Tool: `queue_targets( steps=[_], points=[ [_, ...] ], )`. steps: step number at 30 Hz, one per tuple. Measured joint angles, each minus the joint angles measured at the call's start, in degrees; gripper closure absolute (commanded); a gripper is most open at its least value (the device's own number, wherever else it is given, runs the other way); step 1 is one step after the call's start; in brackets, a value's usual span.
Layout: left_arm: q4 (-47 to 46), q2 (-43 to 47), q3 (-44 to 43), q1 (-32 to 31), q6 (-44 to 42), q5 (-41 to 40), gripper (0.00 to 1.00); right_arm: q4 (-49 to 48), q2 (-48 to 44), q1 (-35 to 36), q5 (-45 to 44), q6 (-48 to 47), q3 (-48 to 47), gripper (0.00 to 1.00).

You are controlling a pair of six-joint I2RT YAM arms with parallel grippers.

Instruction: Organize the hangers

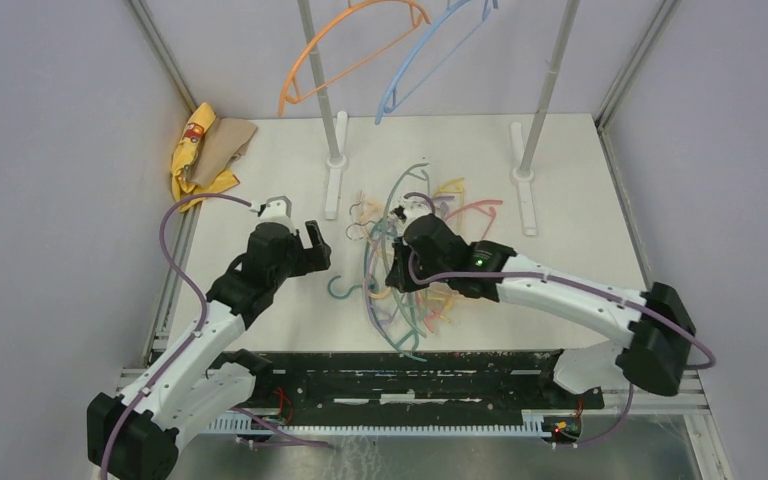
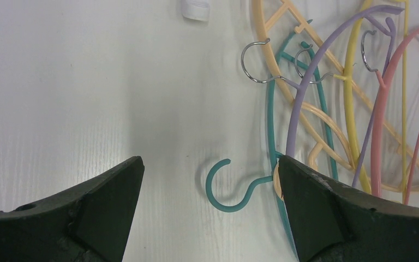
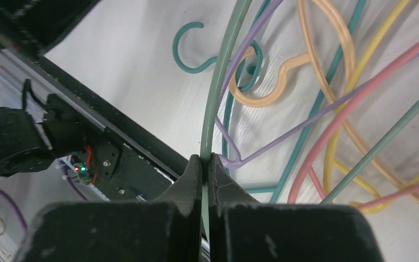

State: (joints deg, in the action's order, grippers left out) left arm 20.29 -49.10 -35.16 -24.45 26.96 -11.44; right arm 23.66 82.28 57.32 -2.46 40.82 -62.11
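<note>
The right hand [image 3: 206, 158] has its two dark fingers pressed together on the thin rim of a grey-green plastic hanger [image 3: 214, 98], whose long curve runs from the pinch across the top of a tangled pile of coloured plastic hangers [image 1: 430, 305] lying on the white bench [image 1: 280, 170]. Beneath that curve in the pile lie a lilac hanger [image 3: 305, 123], a peach one [image 3: 327, 22], a pink one [image 3: 360, 103] and a yellow one [image 3: 333, 147], their bars crossing one another. The left hand [image 2: 208, 164] hangs over the pile's left edge with its fingers spread wide and gripping nothing; between them, flat on the bench, lies the open hook of a teal hanger [image 2: 226, 206], whose body runs under the lilac and peach frames. Two thin silvery metal hooks [image 2: 253, 63] show at that same edge of the pile. Behind the pile stand two grey upright rack poles [image 1: 320, 80], and above it an orange hanger [image 1: 340, 50] and a light blue hanger [image 1: 430, 60] hang between those poles. Well to the left of the pile, at the bench's far corner, sits a crumpled yellow and tan cloth [image 1: 205, 150].
</note>
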Motion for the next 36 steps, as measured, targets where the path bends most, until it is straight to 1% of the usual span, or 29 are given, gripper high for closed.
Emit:
queue_targets(
  steps=[4,8,11,14,19,23,29,36],
  points=[
    [0.2,0.5,0.0,0.0,0.0,0.0,0.00,1.6,-9.8,0.0,-2.6,1.4,2.0,0.99],
    [0.2,0.4,0.0,0.0,0.0,0.1,0.00,4.7,-20.0,-0.2,-8.6,2.0,2.1,0.99],
    [0.2,0.3,0.0,0.0,0.0,0.2,0.00,7.1,-24.9,-1.2,-13.6,1.9,1.5,0.99],
    [0.1,0.3,0.0,0.0,0.0,0.2,0.00,8.7,-26.7,-5.2,-15.5,1.7,-0.9,0.99],
    [-0.2,-0.7,0.0,0.0,0.0,0.2,0.00,7.2,-23.6,-16.0,-10.4,1.4,-7.7,1.00],
    [-0.7,-1.0,-0.1,0.0,0.0,0.2,0.00,4.1,-16.2,-23.0,-2.9,1.4,-17.5,1.00],
    [-1.2,-1.0,-0.9,0.0,0.0,0.2,0.00,-2.3,-7.3,-29.2,6.9,4.9,-27.2,0.99],
    [-1.2,-1.5,-1.1,0.0,0.0,0.0,0.00,-12.5,0.1,-36.4,17.5,14.5,-31.2,0.99]
  ],
)
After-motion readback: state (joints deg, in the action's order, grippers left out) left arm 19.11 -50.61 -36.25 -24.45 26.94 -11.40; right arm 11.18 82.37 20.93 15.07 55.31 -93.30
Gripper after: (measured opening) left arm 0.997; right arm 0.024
